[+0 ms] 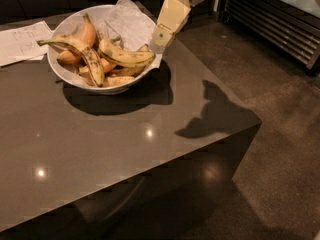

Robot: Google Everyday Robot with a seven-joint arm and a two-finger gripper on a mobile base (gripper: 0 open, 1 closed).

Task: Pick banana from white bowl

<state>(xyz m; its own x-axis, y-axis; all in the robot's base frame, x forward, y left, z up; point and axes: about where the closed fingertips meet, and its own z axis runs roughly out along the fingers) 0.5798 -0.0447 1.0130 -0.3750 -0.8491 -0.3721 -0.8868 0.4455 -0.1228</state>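
Yellow peel with brown bruised patches and a dark tip: the banana (125, 58), medium length and curved. It lies across the right half of the white bowl (69, 78), on top of other fruit, with its right end up against the bowl's right rim.

Other fruit in the bowl:
- a longer banana (85, 54) heavily streaked with black, arching over the left side with its stem past the left rim
- a smooth orange-yellow banana (88, 32) toward the back

Crumpled white paper (126, 20) sits in the back of the bowl. A second sheet of paper (20, 43) lies flat on the tabletop (125, 154) to the left of the bowl.

Gripper (159, 40): cream-coloured, angled down from the upper right. Its tip is at the bowl's right rim, just above and beside the banana's right end. Contact between the two cannot be made out. The gripper is open. It holds nothing visible.

The bowl stands near the tabletop's back edge. The arm's shadow (216, 115) falls on the right part of the tabletop.
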